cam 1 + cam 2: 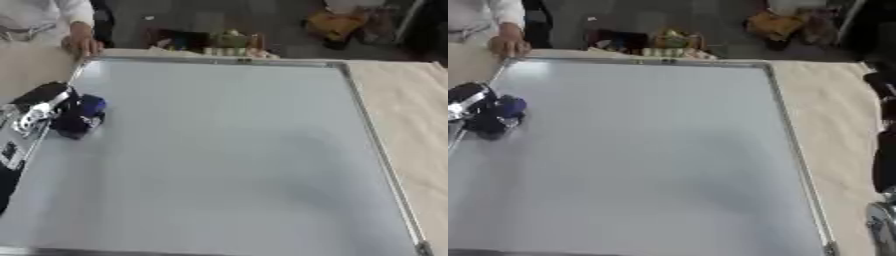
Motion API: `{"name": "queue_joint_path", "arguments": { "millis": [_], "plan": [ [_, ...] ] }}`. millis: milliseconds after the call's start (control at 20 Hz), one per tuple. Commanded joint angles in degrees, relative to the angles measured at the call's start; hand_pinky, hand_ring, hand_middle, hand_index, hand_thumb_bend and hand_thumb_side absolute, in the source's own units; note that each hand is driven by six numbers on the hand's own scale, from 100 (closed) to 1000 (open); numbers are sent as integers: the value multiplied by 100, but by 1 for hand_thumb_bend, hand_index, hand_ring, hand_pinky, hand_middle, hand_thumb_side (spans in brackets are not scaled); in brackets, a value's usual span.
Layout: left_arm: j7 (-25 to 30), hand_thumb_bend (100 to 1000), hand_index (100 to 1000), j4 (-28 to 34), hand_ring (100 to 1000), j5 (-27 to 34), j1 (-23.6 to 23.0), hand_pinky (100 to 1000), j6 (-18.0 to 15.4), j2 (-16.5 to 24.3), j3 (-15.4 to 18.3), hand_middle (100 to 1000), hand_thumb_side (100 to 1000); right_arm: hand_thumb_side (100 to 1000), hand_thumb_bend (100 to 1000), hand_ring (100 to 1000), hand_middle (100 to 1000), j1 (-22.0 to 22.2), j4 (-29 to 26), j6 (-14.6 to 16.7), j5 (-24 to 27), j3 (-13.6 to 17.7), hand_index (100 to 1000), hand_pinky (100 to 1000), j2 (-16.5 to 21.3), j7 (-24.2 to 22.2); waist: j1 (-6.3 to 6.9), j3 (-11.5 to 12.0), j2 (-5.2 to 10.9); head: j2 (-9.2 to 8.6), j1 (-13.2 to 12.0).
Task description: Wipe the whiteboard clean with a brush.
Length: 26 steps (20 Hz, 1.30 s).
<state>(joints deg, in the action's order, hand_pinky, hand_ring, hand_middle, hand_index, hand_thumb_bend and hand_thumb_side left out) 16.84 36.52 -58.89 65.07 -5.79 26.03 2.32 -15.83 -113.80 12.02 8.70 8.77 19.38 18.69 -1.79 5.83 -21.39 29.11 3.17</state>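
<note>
Nearest the camera: the bottom rail of the whiteboard point(219, 150), which lies flat on the beige surface point(411, 115) and fills most of both views. Board face looks clean, no marks visible, only soft shading near the middle.

Left robot hand point(44, 107) comes in over the board's left edge w/ a dark blue brush point(80, 117) in it. Brush sits on the board near the upper-left, just inside the frame. Fingers look curled round the brush, though blur hides exactly how they wrap. So: closed on the brush, not open.

Right arm shows only as dark parts at the far right edge of the right eye view, off the board. Right robot hand point(883, 84) is too cut off there; can't tell if open or closed.

A person's hand point(83, 44) rests at the board's top-left corner, prob. steadying it.

Step in hand, my guess: a wiping pass along the left side. To do it well, keep the brush face flat on the board, sweep in straight overlapping strokes from the left edge toward the middle, & stay clear of the metal frame so the brush doesn't catch. Also avoid running up into the person's hand at the corner. Since no ink shows, task seems near done, maybe a last tidy pass.
</note>
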Motion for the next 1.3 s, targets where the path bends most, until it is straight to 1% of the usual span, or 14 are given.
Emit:
{"name": "queue_joint_path", "arguments": {
  "millis": [50, 150, 200, 300, 700, 1000, 1300],
  "plan": [
    [18, 268, 194, -282, 387, -122, -163, 522, 27, 177, -21, 183, 329, 839, 232, 903, 569, -30, -80, 11, 13, 34, 864, 921, 119, 6, -26, 9, 76, -22, 15],
    [13, 266, 198, -285, 384, -117, -165, 521, 27, 182, -17, 181, 328, 840, 231, 903, 569, -29, -80, 17, 16, 35, 864, 921, 121, 10, -29, 5, 82, -28, 14],
    [9, 263, 202, -284, 363, -117, -165, 521, 26, 184, -17, 182, 326, 839, 230, 903, 569, -27, -80, 18, 19, 34, 864, 921, 120, 10, -30, 5, 83, -33, 12],
    [-6, 262, 213, -282, 354, -121, -164, 520, 31, 187, -15, 182, 326, 838, 231, 903, 569, -25, -80, 20, 21, 31, 864, 921, 118, 7, -30, 3, 85, -39, 10],
    [27, 262, 213, -263, 350, -104, -174, 518, -42, 143, -55, 179, 328, 835, 232, 904, 569, -15, -80, 13, 16, 30, 865, 922, 110, 4, -26, 7, 80, -44, 10],
    [158, 255, 213, -180, 346, -84, -107, 515, -166, 11, -135, 177, 332, 834, 231, 904, 569, -16, -80, 13, 13, 26, 865, 922, 105, 5, -31, -7, 74, -43, -6],
    [370, 253, 213, -30, 344, -100, -50, 513, -409, -225, -325, 175, 335, 831, 229, 904, 569, -21, -80, 8, 21, 20, 864, 922, 100, 3, -25, -23, 86, -44, -34]
  ]
}}
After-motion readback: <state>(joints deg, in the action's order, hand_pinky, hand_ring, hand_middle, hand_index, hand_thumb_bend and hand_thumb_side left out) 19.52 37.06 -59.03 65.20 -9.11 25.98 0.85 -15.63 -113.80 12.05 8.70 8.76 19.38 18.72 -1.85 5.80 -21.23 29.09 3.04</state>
